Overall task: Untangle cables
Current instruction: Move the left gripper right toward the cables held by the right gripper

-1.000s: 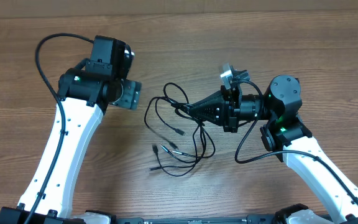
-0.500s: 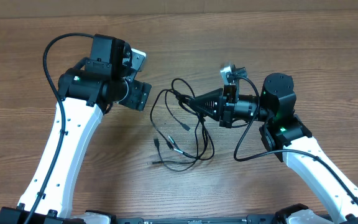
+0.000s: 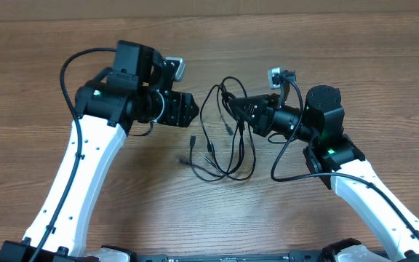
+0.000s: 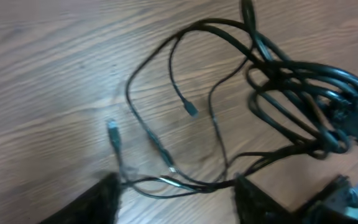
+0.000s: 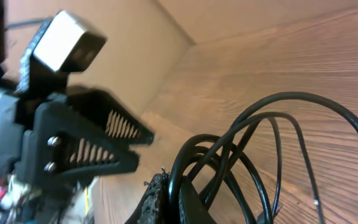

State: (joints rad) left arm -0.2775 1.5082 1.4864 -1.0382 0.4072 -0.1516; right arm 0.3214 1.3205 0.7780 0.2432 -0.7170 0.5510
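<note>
At the tip of the right gripper (image 3: pixel 233 106) we see the cables (image 3: pixel 225 129) pinched as a bunch, its jaws clamped tight on several black loops. From that pinch one loop stands out past the tip. The other strands fall away below it in the air and end in small plugs hanging below and to the side of the tip. Our right wrist view shows the same hold: the cables (image 5: pixel 253 137) curve out of the closed right gripper (image 5: pixel 166 202) at the bottom edge.

The left gripper (image 3: pixel 192 110) points at the bundle from the opposite side, near the outermost strand but apart from it. We judge its jaws parted and holding nothing. From the left wrist, its two fingers (image 4: pixel 101 202) frame the bottom of the view with a gap between them. The cables (image 4: pixel 215 121) spread ahead of them, thin strands nearest and the thick bunch farther off to one side.

Against a second ago, the left gripper has swung in toward the cables. The right gripper has drawn the bunch toward the far edge of the table, carrying the loose plugs along.

Around them, a camera (image 3: pixel 177 68) sits above the left gripper, and a thick wire (image 3: pixel 62 71) arcs behind the left arm. Crossing strands lie between the left gripper and the bunch.
</note>
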